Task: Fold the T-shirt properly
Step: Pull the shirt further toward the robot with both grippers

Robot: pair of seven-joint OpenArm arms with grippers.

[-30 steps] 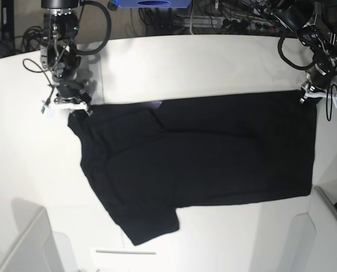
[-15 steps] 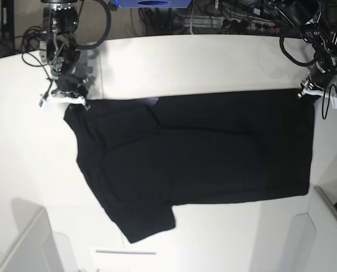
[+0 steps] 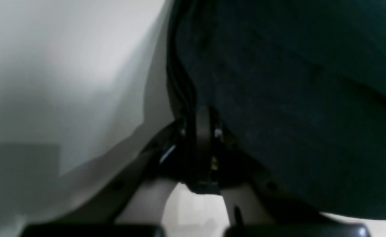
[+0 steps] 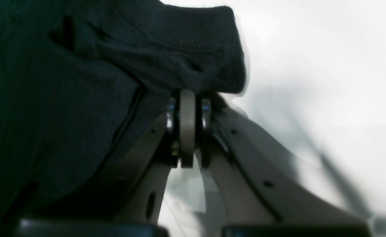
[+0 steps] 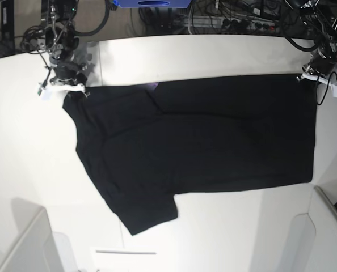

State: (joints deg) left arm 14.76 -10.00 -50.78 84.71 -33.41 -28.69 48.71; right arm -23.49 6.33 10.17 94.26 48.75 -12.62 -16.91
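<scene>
T-shirt [image 5: 197, 141] apparently between both claws' jaws

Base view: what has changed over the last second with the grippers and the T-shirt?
Both grippers, the right gripper and left gripper, shut on the T-shirt at its far corners and drew them toward the table's far edge, shifting that edge of the cloth back. The near sleeve and the rest of the shirt slid back along with it.

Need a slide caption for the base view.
Both grippers, left and right, pinch the black T-shirt at its far corners.
</scene>
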